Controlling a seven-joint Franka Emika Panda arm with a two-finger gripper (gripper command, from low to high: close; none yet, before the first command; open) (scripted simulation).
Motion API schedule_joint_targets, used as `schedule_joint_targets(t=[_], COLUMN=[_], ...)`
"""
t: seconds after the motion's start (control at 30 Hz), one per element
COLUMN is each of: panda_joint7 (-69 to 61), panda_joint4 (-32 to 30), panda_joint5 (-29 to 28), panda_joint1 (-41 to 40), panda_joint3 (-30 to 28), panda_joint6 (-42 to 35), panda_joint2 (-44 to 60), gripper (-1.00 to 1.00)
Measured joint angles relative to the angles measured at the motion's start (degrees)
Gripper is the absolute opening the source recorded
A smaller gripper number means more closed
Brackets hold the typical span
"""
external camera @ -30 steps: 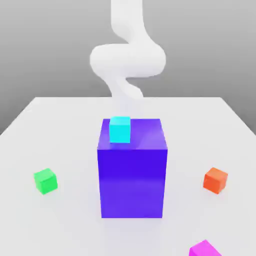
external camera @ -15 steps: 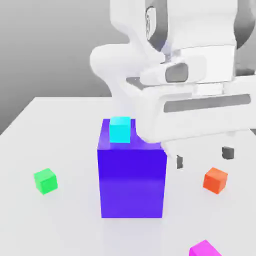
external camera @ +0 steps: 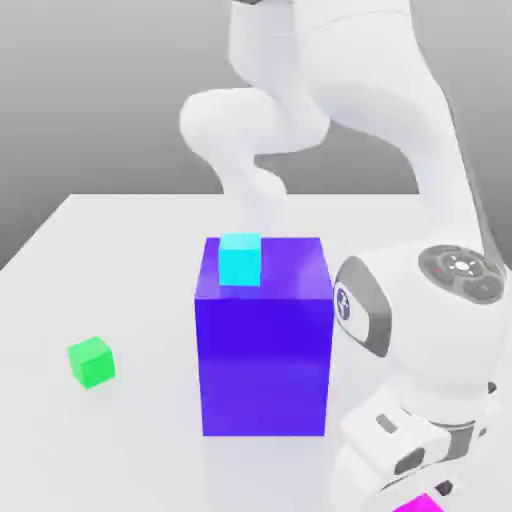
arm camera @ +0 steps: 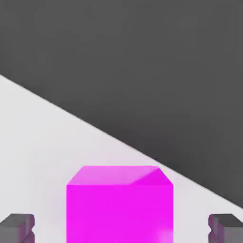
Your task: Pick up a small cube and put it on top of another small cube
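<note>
at the exterior view's left, the green cube (external camera: 91,362) sits on the bench (external camera: 130,260), between its left edge and the big block; it has not shifted over the last second. next comes the blue-violet block (external camera: 264,365), upright around the middle of the bench, the cyan cube (external camera: 240,260) on its top by the near left corner, both as they were.

the change is all at the exterior view's right: the arm (external camera: 425,300) has swung across and brought the hand down over the magenta cube (arm camera: 119,213). that cube lies close to an edge of the bench, which runs slantwise past it in the hand view. the pincer (arm camera: 121,228) is open wider than the cube, its tips on either side with bare bench showing between each and the cube, so it has hold of nothing.

for the task, the reach looks nearly done and the grasp is next. i'd judge closing evenly matters, since a shove could send the cube towards that edge. stacking on the green cube is wholly ahead.
</note>
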Motion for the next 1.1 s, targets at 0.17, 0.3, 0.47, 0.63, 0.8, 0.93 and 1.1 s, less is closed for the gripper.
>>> schedule_joint_targets(t=[0.17,0.3,0.47,0.63,0.8,0.93,1.1], panda_joint7=[0.04,-0.79,3.22,9.22,18.00,20.41,13.37], panda_joint4=[0.08,-1.49,-8.95,-18.05,-29.68,-35.86,-36.01], panda_joint5=[-0.07,1.10,0.89,-0.69,-3.75,-2.19,8.28], panda_joint1=[0.04,-0.61,-5.79,-12.17,-30.41,-35.09,-33.75], panda_joint3=[-0.04,0.76,-6.57,-15.42,-24.15,-28.26,-27.75], panda_joint6=[0.27,-5.03,-5.60,-4.83,-4.21,-1.18,7.12], panda_joint2=[0.39,-6.48,-14.85,-23.42,-34.66,-37.74,-28.94], gripper=[-1.00,-1.00,-1.00,-1.00,-1.00,-1.00,-1.00])
